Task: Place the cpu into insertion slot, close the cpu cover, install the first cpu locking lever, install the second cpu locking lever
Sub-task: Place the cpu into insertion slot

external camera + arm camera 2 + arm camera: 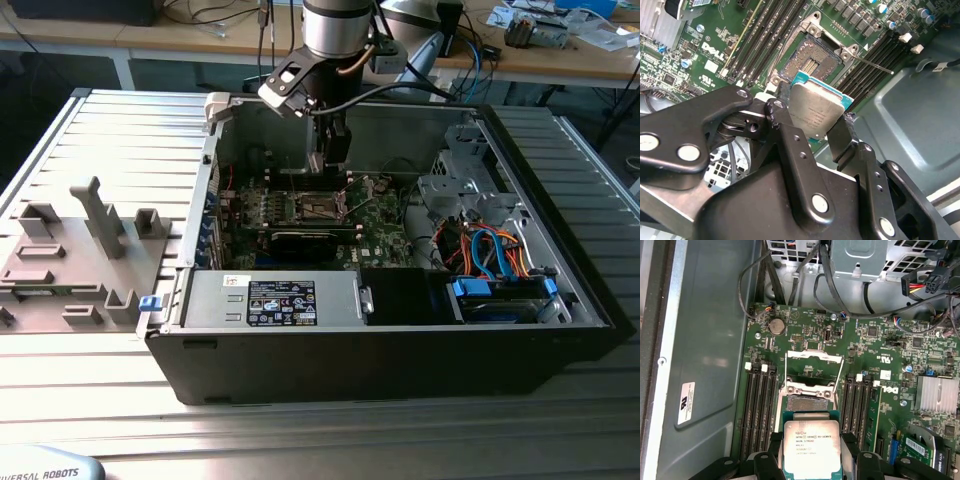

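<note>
My gripper [815, 116] is shut on the cpu [814, 111], a small square chip with a silvery top and a teal edge, its black fingers [784, 111] pressing two opposite sides. The cpu [812, 447] hangs a short way above the insertion slot [807, 402], tilted and offset to one side of it. The slot [807, 62] lies bare, its dark pin field showing. The cpu cover [812, 355] stands swung open behind the slot. A thin locking lever [875, 66] sticks out free beside the socket. In the exterior view the gripper [332, 165] hovers over the slot [318, 208] inside the open computer case.
Long black memory slots [757, 405] flank the socket on both sides. Cables and a drive cage [455, 175] crowd the exterior view's right side of the case. The power supply [275, 300] sits in front. Grey fixtures [95, 215] stand outside the case.
</note>
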